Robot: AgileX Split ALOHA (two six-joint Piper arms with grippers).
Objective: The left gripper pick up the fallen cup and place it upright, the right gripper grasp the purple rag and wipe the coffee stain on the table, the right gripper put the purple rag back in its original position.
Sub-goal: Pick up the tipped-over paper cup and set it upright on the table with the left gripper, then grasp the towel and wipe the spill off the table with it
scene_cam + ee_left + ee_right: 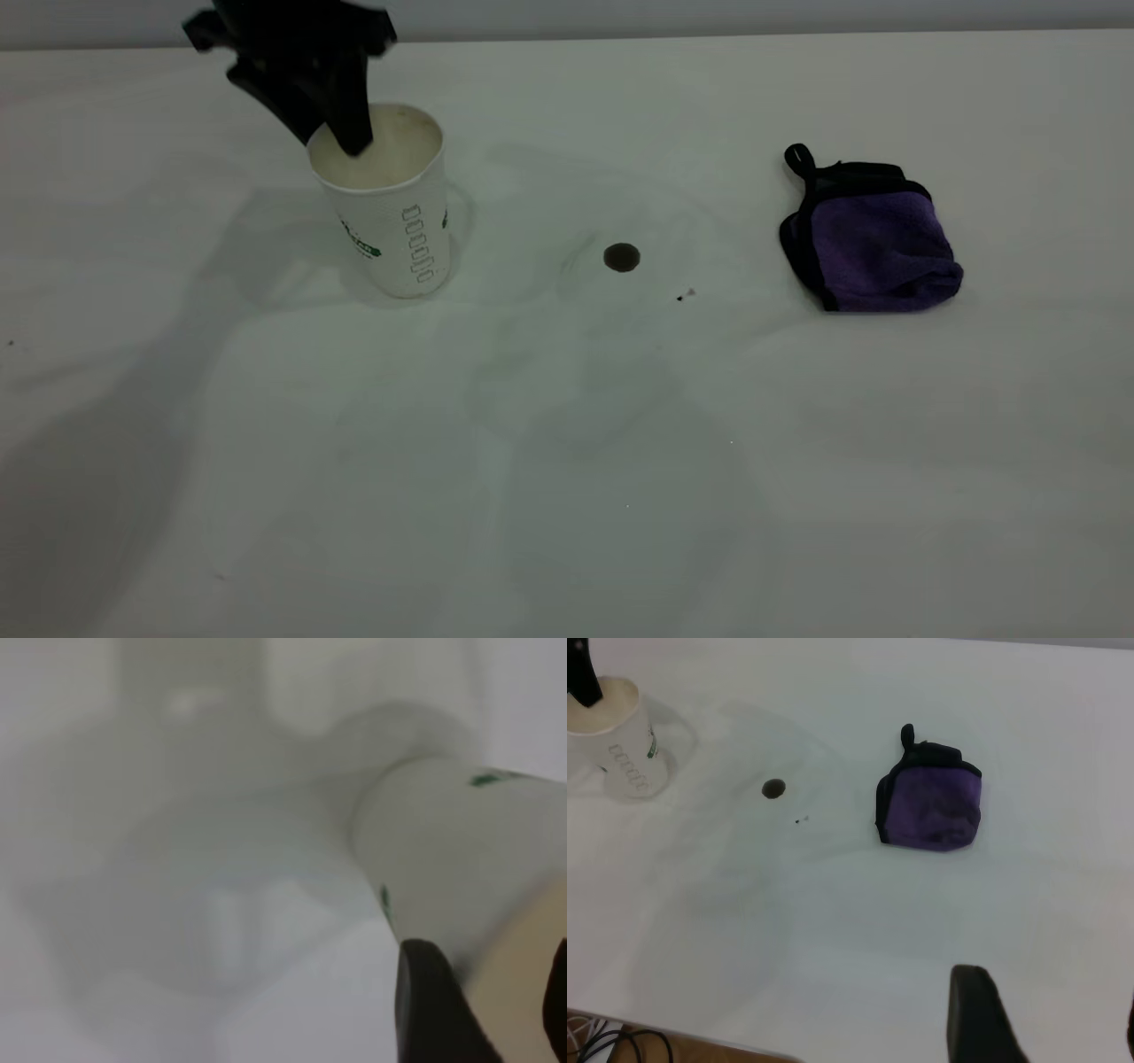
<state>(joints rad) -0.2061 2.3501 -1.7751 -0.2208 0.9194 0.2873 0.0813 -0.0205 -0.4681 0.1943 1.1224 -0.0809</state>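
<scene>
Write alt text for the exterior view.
The left tool is at the rim of the upright cup on the white table, one finger inside. Right of it lies the coffee stain, and farther right the purple rag; the right tool is out of view.

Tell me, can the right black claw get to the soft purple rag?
Probably yes. The soft purple rag lies alone on the white table, nothing lying between it and the right black claw.

Left gripper jaws part open; right gripper raised, jaws apart.
</scene>
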